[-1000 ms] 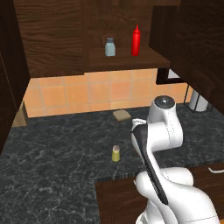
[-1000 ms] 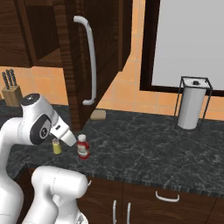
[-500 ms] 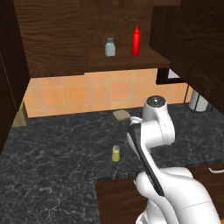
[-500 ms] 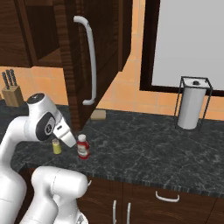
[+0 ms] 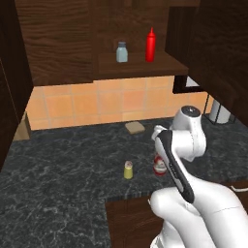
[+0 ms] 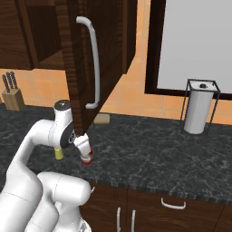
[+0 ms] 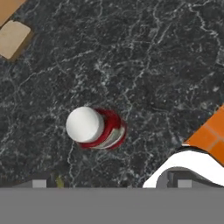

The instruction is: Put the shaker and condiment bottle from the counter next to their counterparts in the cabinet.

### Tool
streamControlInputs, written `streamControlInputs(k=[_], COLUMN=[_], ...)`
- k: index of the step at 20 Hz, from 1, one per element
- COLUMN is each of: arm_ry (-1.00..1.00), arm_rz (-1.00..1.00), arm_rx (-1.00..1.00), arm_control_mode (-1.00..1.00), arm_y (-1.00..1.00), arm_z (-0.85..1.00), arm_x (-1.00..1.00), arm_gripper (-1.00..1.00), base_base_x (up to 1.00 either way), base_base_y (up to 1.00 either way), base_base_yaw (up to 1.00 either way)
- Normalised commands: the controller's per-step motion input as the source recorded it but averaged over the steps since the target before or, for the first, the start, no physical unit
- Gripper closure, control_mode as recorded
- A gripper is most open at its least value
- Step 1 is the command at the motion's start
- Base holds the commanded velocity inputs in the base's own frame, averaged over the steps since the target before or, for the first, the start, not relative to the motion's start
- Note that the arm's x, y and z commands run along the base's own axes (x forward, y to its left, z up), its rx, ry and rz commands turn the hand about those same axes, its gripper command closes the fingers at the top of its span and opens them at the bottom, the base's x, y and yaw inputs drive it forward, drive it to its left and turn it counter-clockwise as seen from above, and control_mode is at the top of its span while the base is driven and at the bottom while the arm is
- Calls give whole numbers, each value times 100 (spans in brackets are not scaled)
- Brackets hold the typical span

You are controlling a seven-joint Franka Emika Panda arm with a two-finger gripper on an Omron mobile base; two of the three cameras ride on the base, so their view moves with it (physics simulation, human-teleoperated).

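The condiment bottle [image 7: 97, 129], squat and red with a white cap, stands on the dark marbled counter [image 7: 144, 65]. My gripper [image 7: 111, 183] hangs open above it, and the tips stand wide apart at the bottom of the hand view. In the right base view the gripper [image 6: 84, 151] sits just over the bottle [image 6: 87, 159]. My forearm partly hides the bottle [image 5: 158, 168] in the left base view. The yellow shaker [image 5: 128, 170] stands a little to its left, and shows too in the right base view [image 6: 59, 154]. On the cabinet shelf [image 5: 140, 67] stand the counterparts: a grey-blue shaker [image 5: 121, 52] and a tall red squeeze bottle [image 5: 150, 45].
A tan block [image 5: 134, 127] lies by the tiled back wall. A paper towel holder [image 6: 199, 108] stands at the right, a knife block [image 6: 12, 97] at the far left. The open cabinet door [image 6: 90, 59] with its curved handle hangs just above my arm.
My arm has swung sideways, bringing the hand from beside the shaker to right above the condiment bottle. The gripper stayed open. Bottle and shaker have not moved.
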Motion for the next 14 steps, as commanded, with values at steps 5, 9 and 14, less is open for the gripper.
streamControlInputs(k=[5,9,14], arm_ry=[5,3,1], arm_rz=[-3,-2,-1], arm_rx=[0,0,0], arm_control_mode=[-100,-100,-100], arm_y=[0,0,0], arm_z=[-7,-12,-22], arm_x=[39,27,8], arm_gripper=[-100,-100,-100], base_base_x=[0,0,0], base_base_y=[0,0,0], base_base_yaw=[0,0,0])
